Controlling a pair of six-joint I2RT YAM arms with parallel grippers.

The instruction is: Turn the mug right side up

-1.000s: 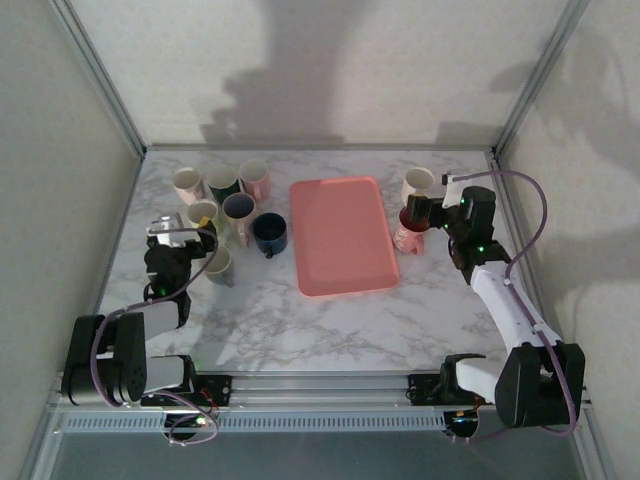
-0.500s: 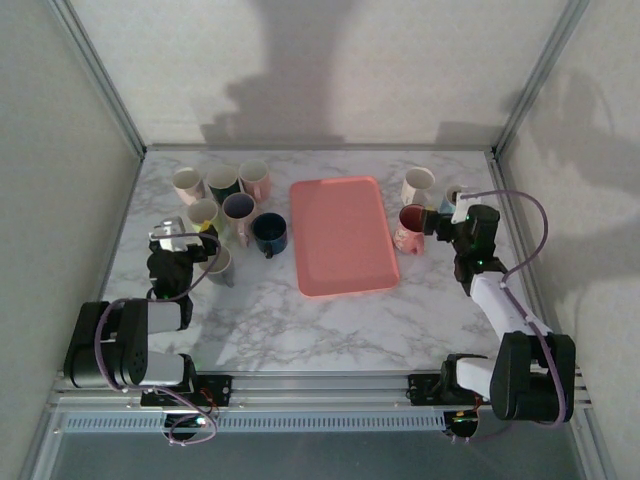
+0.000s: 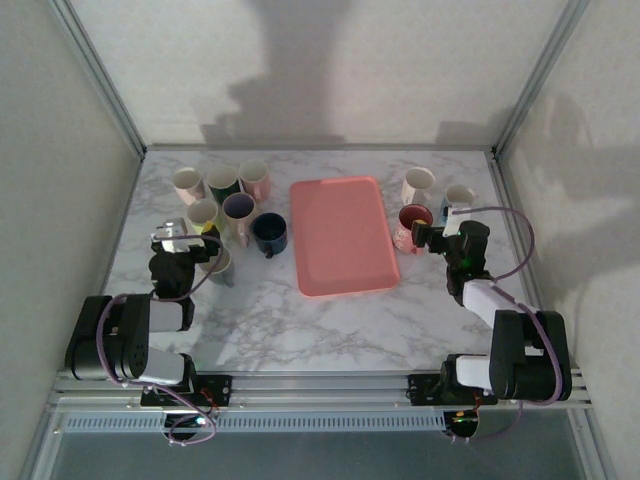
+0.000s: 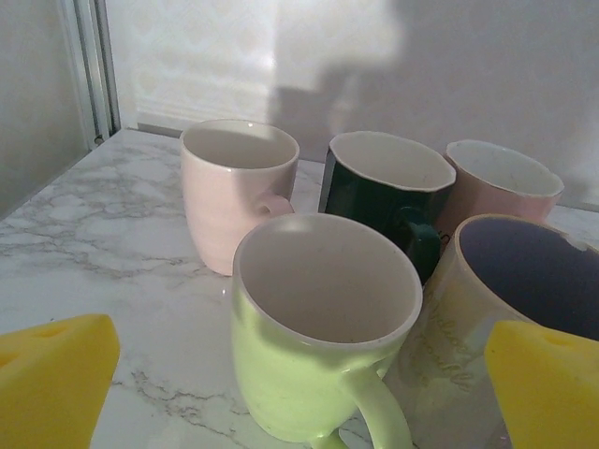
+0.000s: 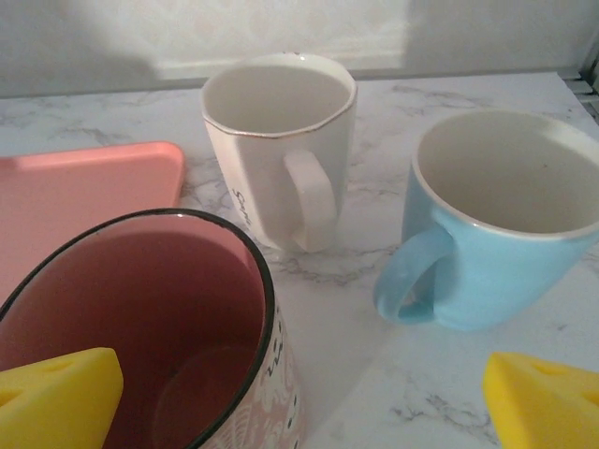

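Lying low over the marble table [image 3: 300, 320], both arms sit close to their bases; the left fingers [image 3: 195, 246] are spread to their widest and hold nothing; the right fingers [image 3: 430, 238] are likewise wide apart and empty; closest to the right fingers stands the red-lined mug [image 5: 140, 318], pink outside, dark at the rim, mouth up, just right of the pink tray [image 3: 340, 235]; in the right wrist view 1 yellow pad [image 5: 56, 398] overlaps its near rim, and I cannot tell whether they touch; beyond it 2 more stand upright with a gap between them, a white mug [image 5: 281, 140] with its handle toward the camera and a light blue mug [image 5: 496, 224] to the right; on the left side, a light green mug [image 4: 318, 327] stands upright straight ahead of the left fingers, with a cream mug [image 4: 449, 346], purple inside, close against its right; behind these, 3 in a row, all mouth up: a pale pink mug [image 4: 239, 192], a dark green mug [image 4: 384, 196] and a rose mug [image 4: 501, 178]; a dark blue mug [image 3: 269, 232] sits just left of the tray
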